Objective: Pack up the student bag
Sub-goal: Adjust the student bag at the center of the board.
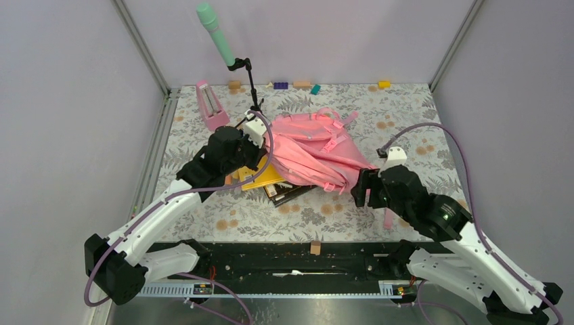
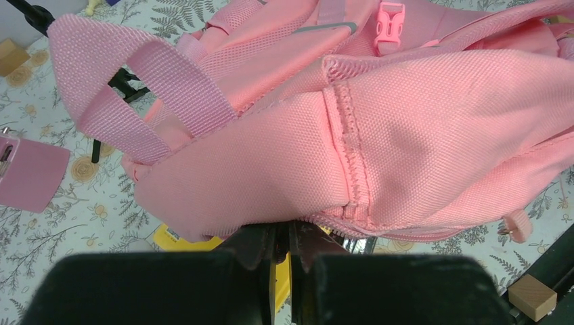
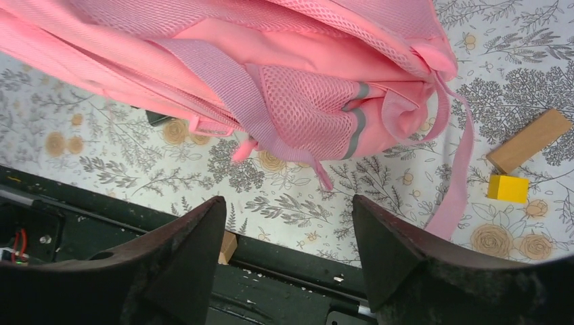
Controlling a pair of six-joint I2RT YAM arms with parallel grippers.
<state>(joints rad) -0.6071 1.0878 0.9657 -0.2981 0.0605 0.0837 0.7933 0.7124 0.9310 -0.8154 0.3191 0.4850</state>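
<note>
The student bag (image 1: pixel 315 152) is a big soft pink backpack lying on the floral table, over a yellow book (image 1: pixel 260 179) and dark books (image 1: pixel 288 193). My left gripper (image 1: pixel 262 150) is at the bag's left edge. In the left wrist view it (image 2: pixel 284 233) is shut, pinching the bag (image 2: pixel 406 135) fabric by the zipper, with the yellow book (image 2: pixel 179 240) below. My right gripper (image 1: pixel 362 189) sits just off the bag's near right corner. In the right wrist view it (image 3: pixel 288 203) is open and holds nothing, with the bag (image 3: pixel 271 68) beyond its tips.
A pink metronome (image 1: pixel 211 105) and a green microphone (image 1: pixel 215 34) on a black stand (image 1: pixel 252 81) are at the back left. Small blocks (image 1: pixel 302 84) line the back wall. A wooden block (image 3: pixel 529 140) and a yellow cube (image 3: pixel 508 189) lie right of the bag. A black rail (image 1: pixel 271 261) runs along the near edge.
</note>
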